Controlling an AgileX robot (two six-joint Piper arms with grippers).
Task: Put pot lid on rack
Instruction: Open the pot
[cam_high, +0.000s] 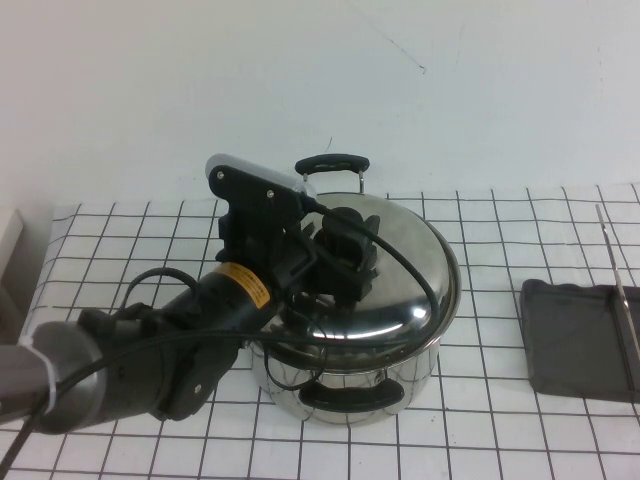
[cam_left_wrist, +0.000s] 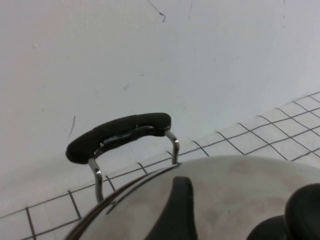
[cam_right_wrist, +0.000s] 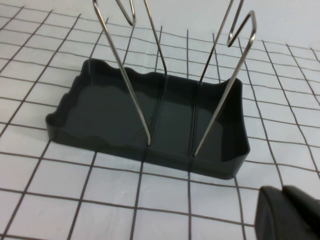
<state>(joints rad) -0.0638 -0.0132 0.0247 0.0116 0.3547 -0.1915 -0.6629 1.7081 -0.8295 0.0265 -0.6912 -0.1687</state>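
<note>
The polished steel pot lid (cam_high: 405, 260) rests on the deep steel pot (cam_high: 345, 375). My left gripper (cam_high: 345, 255) reaches over the lid's centre and is open over its black knob, which the fingers mostly hide. The left wrist view shows the lid's dome (cam_left_wrist: 235, 185), one dark finger (cam_left_wrist: 176, 210) and the pot's far loop handle (cam_left_wrist: 117, 135). The dark grey rack (cam_high: 575, 340) with wire rods (cam_high: 620, 290) stands at the right. My right gripper (cam_right_wrist: 289, 216) is shut and empty, hovering just short of the rack (cam_right_wrist: 115, 110).
The pot's near black handle (cam_high: 345, 395) faces me. The table has a white cloth with a black grid (cam_high: 500, 420). A white wall (cam_high: 450, 90) rises close behind the pot. A pale object (cam_high: 8, 235) sits at the far left edge.
</note>
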